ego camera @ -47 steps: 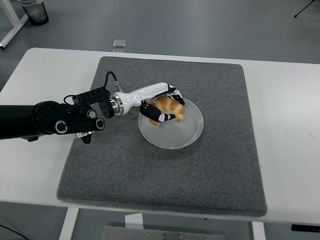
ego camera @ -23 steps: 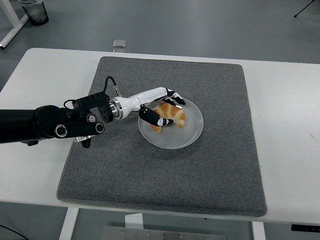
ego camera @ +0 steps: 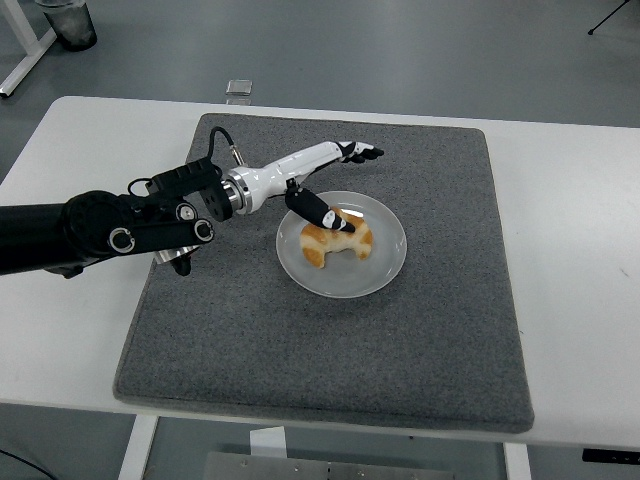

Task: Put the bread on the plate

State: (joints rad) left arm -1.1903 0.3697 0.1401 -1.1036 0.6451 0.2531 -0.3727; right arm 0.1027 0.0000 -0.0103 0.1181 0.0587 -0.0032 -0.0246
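A golden-brown curved piece of bread lies on the round grey plate, left of its centre. The plate sits on a dark grey mat. My left hand hovers over the plate's far left rim, fingers spread and holding nothing. Its upper fingers point right beyond the plate, and its thumb reaches down close to the bread. The left arm comes in from the left edge. The right arm is out of view.
The mat covers most of the white table. A small grey object lies at the table's far edge. A dark bin stands on the floor at top left, next to a table leg.
The left hand has opened and let go of the bread, then lifted up and back from it. The bread has settled onto the plate.
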